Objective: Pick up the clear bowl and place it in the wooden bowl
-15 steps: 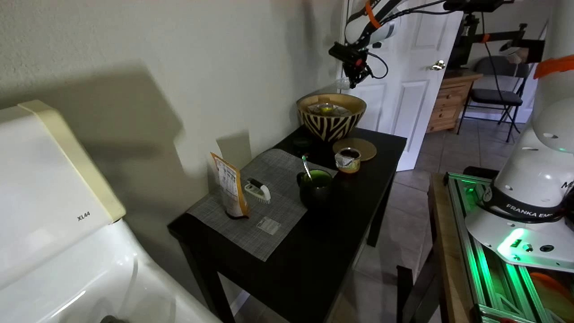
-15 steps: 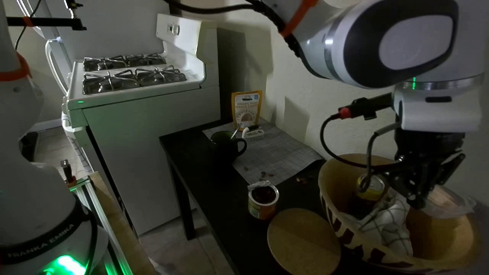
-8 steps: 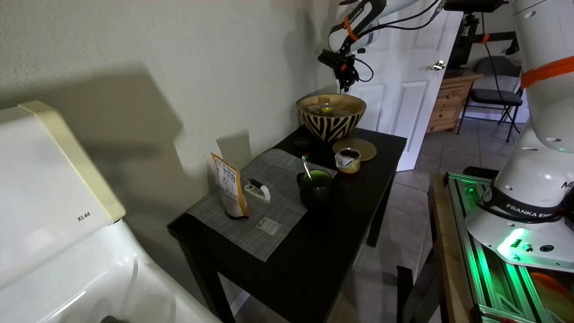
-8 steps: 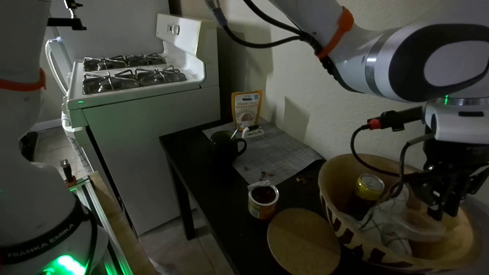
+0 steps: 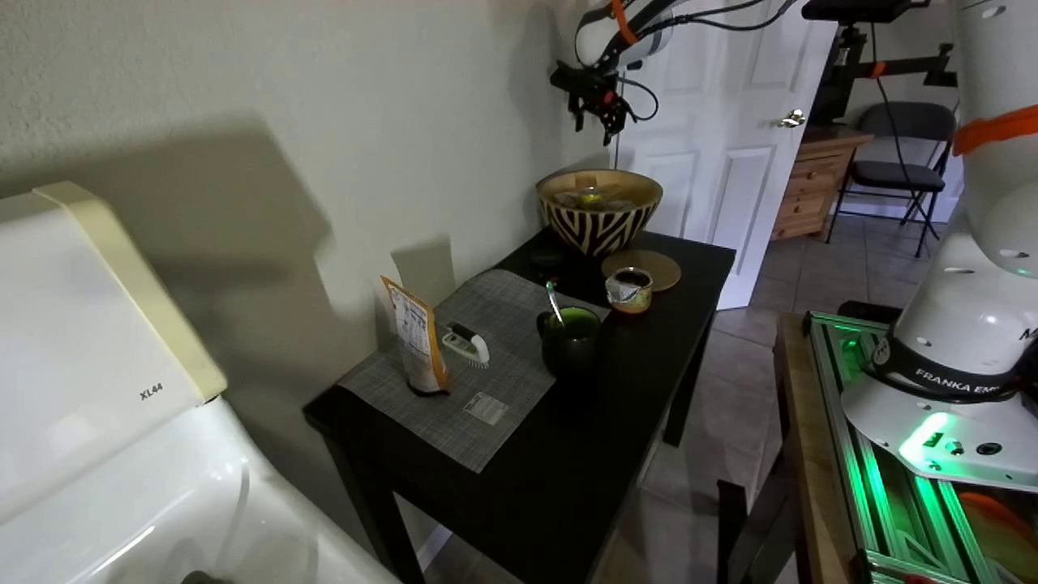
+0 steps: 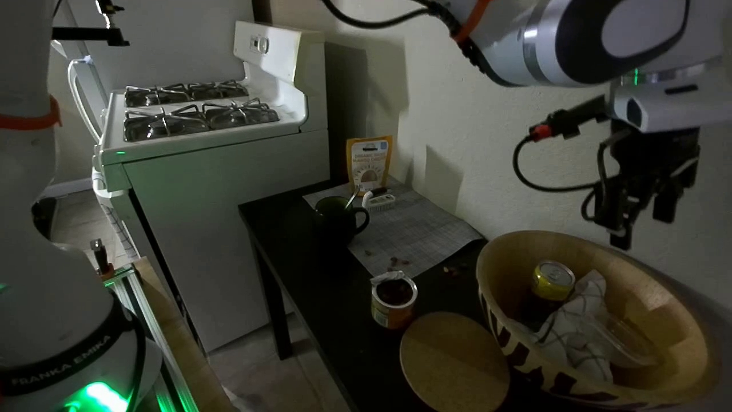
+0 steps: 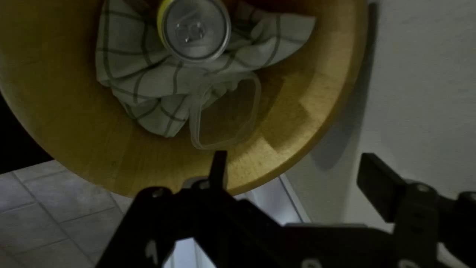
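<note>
The clear bowl [image 7: 227, 115] rests inside the wooden bowl [image 7: 93, 149], partly on a checked cloth [image 7: 145, 74] and beside a can [image 7: 197, 29]. In an exterior view the clear bowl [image 6: 626, 343] is a faint see-through shape on the bowl's inner floor. Stripes mark the outside of the wooden bowl [image 5: 596, 231], which stands at the table's far end. Above it, off its wall-side rim, my gripper [image 6: 643, 226] hangs with fingers wide apart and nothing between them. The wrist view also shows the gripper [image 7: 293, 160] open, apart from the clear bowl.
The wall [image 7: 416, 74] is close to one finger. On the table are a round board [image 6: 454, 360], an opened cup [image 6: 394, 300], a dark mug [image 5: 572, 349] with a spoon, a brush [image 5: 466, 345] and a pouch [image 5: 418, 337] on a grey mat.
A second ago the shut gripper held the clear bowl over the wooden bowl. It went down, let the clear bowl go inside, then opened wide and rose.
</note>
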Controlling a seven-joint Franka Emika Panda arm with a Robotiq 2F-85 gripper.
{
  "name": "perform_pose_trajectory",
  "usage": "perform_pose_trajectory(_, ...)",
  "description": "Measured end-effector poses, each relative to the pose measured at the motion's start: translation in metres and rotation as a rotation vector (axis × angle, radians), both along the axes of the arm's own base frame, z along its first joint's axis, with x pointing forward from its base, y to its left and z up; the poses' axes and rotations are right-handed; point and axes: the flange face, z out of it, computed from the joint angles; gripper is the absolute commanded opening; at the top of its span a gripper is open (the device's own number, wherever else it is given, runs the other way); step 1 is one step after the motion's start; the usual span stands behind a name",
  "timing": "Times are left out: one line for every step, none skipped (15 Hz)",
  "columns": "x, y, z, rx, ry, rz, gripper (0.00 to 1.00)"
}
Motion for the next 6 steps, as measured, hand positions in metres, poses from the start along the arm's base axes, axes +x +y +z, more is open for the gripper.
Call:
perform_pose_trajectory(0.000,0.019,0.016,-0.002,-0.012,0.059,1.00)
perform_pose_trajectory(0.000,0.039,0.028,0.002,-0.019,0.116,1.00)
perform_pose_trajectory(-0.002,0.060,0.036,0.010,-0.021,0.172,1.00)
perform_pose_trajectory(-0.004,0.077,0.041,0.019,-0.025,0.211,1.00)
perform_pose_trajectory(-0.007,0.090,0.044,0.028,-0.028,0.234,1.00)
perform_pose_trajectory(-0.010,0.096,0.046,0.032,-0.028,0.247,1.00)
